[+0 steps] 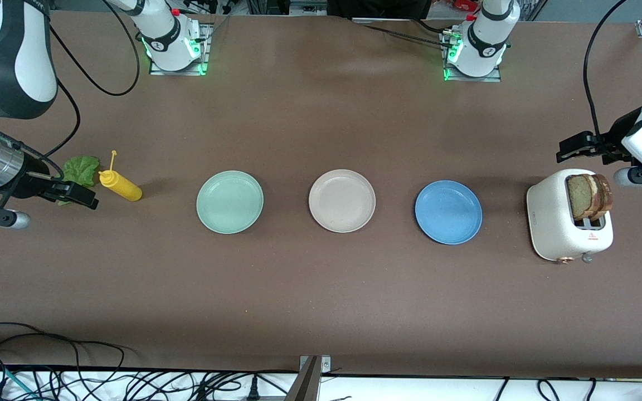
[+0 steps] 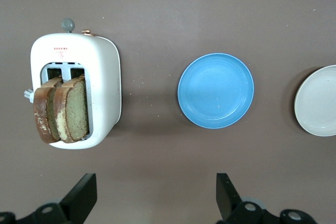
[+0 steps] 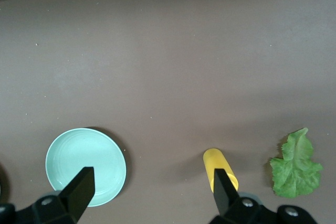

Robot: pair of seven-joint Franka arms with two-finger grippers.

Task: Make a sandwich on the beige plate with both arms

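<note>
Toast slices, two tan-brown squares (image 1: 591, 196) upright in the white toaster (image 1: 563, 228), look light and stiff: pinch an exposed top edge. Ruffled green lettuce leaf (image 1: 80, 170), at 9 o'clock from the round beige plate (image 1: 341, 200), is limp. Left gripper (image 2: 155, 195) over the brown worktop (image 1: 321, 295) by the toaster and right gripper (image 3: 152, 192) over the yellow squeeze bottle (image 1: 120, 186) both hang with fingers apart, empty

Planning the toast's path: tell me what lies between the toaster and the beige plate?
Only the blue plate lies between the toaster and the beige plate, seen in the front view.
</note>
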